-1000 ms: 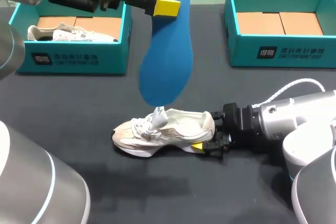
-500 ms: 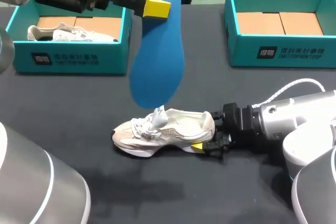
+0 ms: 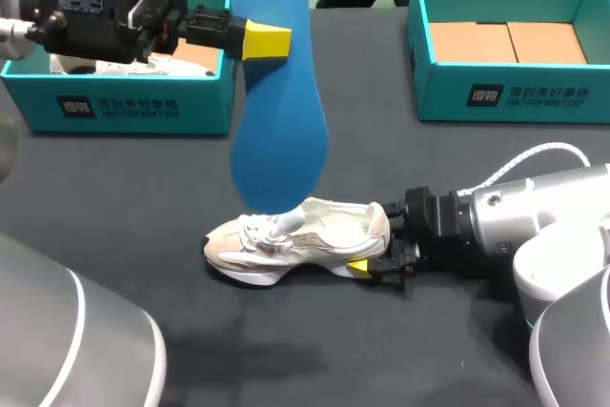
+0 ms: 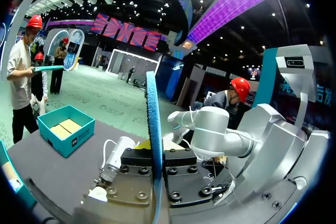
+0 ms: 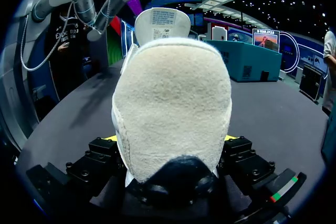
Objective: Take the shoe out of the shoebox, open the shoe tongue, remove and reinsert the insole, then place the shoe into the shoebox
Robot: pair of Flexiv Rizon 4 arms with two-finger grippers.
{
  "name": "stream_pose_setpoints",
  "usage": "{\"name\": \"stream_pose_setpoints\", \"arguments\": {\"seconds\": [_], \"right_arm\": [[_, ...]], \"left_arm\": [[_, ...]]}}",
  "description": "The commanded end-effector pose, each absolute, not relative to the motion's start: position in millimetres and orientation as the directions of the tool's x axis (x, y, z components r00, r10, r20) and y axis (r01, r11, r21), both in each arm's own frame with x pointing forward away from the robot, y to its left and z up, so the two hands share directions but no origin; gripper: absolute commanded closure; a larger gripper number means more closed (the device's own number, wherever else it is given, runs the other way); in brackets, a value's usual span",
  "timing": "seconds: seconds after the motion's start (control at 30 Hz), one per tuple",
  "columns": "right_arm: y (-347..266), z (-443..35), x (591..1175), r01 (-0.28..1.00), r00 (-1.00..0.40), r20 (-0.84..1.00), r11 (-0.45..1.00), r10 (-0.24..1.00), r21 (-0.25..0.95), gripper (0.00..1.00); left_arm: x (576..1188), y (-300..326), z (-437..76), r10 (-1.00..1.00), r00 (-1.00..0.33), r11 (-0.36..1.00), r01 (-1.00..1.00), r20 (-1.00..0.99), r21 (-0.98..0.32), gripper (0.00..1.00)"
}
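The left gripper [image 3: 267, 40] pinches the blue insole [image 3: 276, 131] between closed fingers; the right gripper [image 3: 367, 264] clamps the heel of the shoe [image 3: 295, 240]. The insole's dangling toe end may catch the tongue [image 5: 161, 22] and buckle.

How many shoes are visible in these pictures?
2. One shoe lies on the table, its heel in the right gripper. The other shoe lies in the left shoebox, partly hidden behind the left arm.

The long blue foam insole [image 3: 276, 111] runs off the head view's top edge and covers the far finger of the left gripper [image 3: 270, 41]. The heel of the white mesh sneaker [image 3: 295, 240] hides only a small part of the right gripper [image 3: 381, 250].
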State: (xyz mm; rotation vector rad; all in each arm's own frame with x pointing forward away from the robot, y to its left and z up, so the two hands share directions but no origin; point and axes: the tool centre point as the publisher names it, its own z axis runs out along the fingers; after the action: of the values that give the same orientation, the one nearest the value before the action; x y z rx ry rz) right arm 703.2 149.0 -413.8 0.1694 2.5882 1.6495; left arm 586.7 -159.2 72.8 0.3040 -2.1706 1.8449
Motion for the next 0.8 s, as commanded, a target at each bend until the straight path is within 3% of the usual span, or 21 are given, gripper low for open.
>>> {"name": "stream_pose_setpoints", "arguments": {"seconds": [0.03,0.43,0.47,0.5,0.53,0.8], "right_arm": [[150,-414,703,0.058,-0.992,0.002,0.423,0.130,0.904,1.00],[149,-414,704,0.066,-0.989,0.005,0.423,0.145,0.904,1.00],[149,-414,704,0.066,-0.989,0.005,0.423,0.145,0.904,0.86],[149,-414,704,0.066,-0.989,0.004,0.422,0.145,0.904,0.53],[149,-413,704,0.065,-0.989,0.004,0.422,0.146,0.904,0.00],[134,-410,698,0.068,-0.987,-0.014,0.492,0.162,0.868,0.00]], "left_arm": [[581,-156,68,0.015,-0.941,0.138,-0.333,0.338,-0.933,1.00],[581,-156,68,0.015,-0.941,0.138,-0.333,0.338,-0.933,1.00],[581,-156,68,0.015,-0.941,0.138,-0.333,0.338,-0.933,1.00],[581,-156,68,0.015,-0.941,0.138,-0.333,0.338,-0.933,1.00],[581,-156,68,0.015,-0.941,0.138,-0.333,0.338,-0.933,1.00],[581,-156,68,0.015,-0.941,0.138,-0.333,0.338,-0.933,1.00]]}}
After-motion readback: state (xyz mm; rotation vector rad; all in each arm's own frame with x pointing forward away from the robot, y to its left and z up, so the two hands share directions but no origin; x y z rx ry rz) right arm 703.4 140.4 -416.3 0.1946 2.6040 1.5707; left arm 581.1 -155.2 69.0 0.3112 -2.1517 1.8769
